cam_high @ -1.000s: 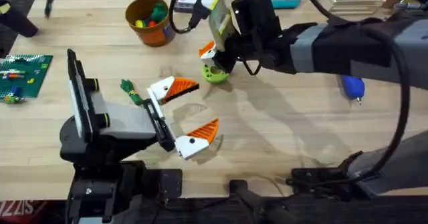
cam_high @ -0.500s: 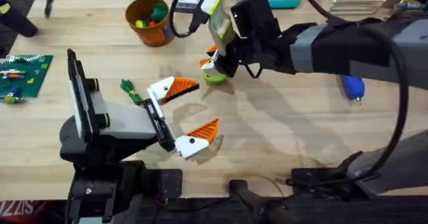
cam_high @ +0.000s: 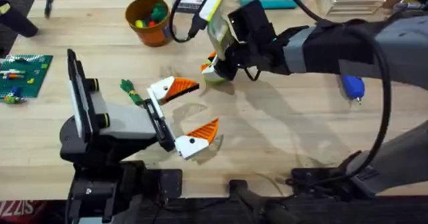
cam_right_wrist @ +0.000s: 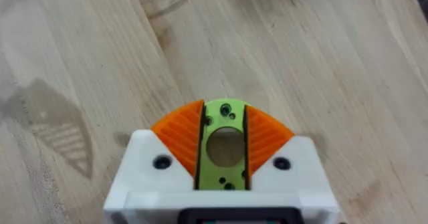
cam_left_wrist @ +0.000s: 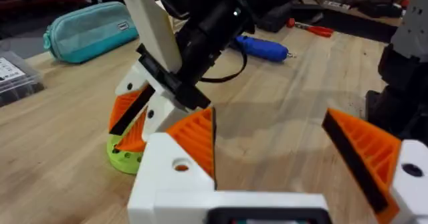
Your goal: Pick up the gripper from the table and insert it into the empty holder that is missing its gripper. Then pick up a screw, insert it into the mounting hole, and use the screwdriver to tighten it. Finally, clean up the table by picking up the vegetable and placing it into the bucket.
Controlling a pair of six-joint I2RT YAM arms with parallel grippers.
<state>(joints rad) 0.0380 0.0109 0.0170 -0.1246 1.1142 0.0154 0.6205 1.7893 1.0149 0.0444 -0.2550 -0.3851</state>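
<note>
The right claw (cam_high: 212, 66), part open over the flat lime-green ring (cam_right_wrist: 226, 146), has come down a little and tipped further over since a second ago. The ring, which lay flat on the wood below the claw then, now sits between the orange pads (cam_right_wrist: 180, 138) and shows less of itself from overhead. The right arm's dark forearm (cam_high: 321, 40) has shifted slightly with it.

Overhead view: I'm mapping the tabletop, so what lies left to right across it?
Green brick plate → vegetable → bucket → left gripper → right gripper part open over the lime-green ring → screwdriver.
</note>
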